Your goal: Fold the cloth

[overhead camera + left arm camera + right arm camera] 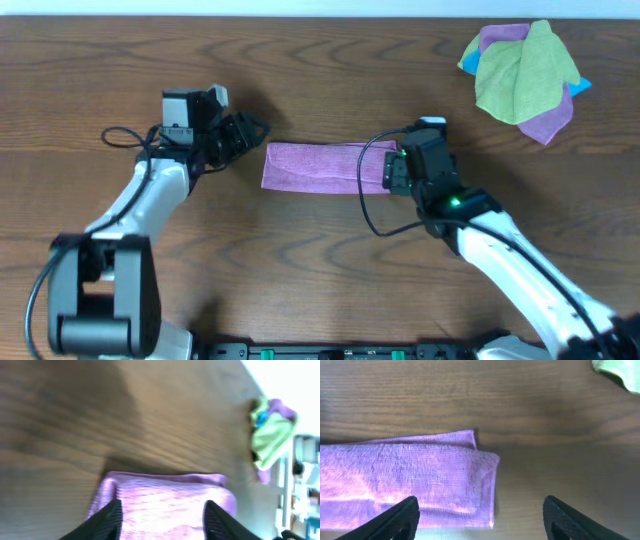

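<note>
A small lilac microfibre cloth (322, 167) lies flat near the middle of the brown wood-grain desk (300, 60), already doubled into a long narrow strip that runs left to right. It looks light, limp and slightly fuzzy. It probably will not slide much on the wood, but it will sag and drape from wherever it is pinched, and a grip on the top layer alone would likely peel the stack open.

The left arm (150, 195) holds its jaws spread at the strip's left end, pinching nothing. In the left wrist view the cloth fills the gap between the two dark fingers (112, 517). The right arm (500, 240) hovers over the right end with its jaws also wide apart and empty. In its own view the strip's short layered edge sits between them, nearer the right finger.

The best hold looks like one short end, both corners, with every layer caught at once, so the strip can be carried over onto its other half. A heap of yellow-green, blue and purple cloths (525, 70) sits well apart at the far right corner.
</note>
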### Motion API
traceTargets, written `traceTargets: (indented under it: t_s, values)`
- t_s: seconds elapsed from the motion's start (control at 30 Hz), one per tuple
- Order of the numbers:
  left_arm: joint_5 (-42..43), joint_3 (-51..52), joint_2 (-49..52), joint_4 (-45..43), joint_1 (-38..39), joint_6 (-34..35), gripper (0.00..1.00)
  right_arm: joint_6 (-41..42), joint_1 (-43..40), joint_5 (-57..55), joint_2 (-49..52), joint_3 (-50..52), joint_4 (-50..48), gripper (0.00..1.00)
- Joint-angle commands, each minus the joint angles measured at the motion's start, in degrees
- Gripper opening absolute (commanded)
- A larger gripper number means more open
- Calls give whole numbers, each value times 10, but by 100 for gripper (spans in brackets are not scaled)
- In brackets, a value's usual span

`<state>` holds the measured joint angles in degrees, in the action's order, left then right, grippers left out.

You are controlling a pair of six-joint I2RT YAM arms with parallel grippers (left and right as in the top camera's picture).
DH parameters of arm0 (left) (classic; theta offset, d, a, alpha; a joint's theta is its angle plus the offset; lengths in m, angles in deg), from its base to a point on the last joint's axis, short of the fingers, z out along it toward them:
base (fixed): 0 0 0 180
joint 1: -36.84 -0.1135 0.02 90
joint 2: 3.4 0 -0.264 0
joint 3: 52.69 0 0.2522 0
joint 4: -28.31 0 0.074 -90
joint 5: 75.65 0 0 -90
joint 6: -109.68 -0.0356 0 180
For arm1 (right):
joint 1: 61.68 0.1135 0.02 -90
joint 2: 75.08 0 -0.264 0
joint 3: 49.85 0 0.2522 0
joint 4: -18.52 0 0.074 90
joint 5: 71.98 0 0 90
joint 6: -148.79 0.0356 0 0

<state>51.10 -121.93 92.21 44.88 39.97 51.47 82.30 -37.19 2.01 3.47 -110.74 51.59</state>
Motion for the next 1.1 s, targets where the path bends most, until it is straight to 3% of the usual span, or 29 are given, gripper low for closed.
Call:
traceTargets:
  t_s: [0.0,0.13,0.27,0.37,0.63,1.07]
  values:
    - [25,-7,-28,5,8,-4,42,84,-10,14,-35,-9,38,81]
    - [10,-7,-27,11,36,-5,18,192,-31,94,-62,-7,101,84]
    - [-21,-7,-4,14,76,-5,7,229,-59,145,-63,14,113,87]
    - [-40,-7,17,19,90,-5,6,245,-73,174,-63,42,92,89]
    - [-59,-7,78,19,93,-16,6,313,-89,269,-62,173,-89,90]
    - [-104,-7,112,31,93,-16,6,384,-89,259,-58,273,-216,89]
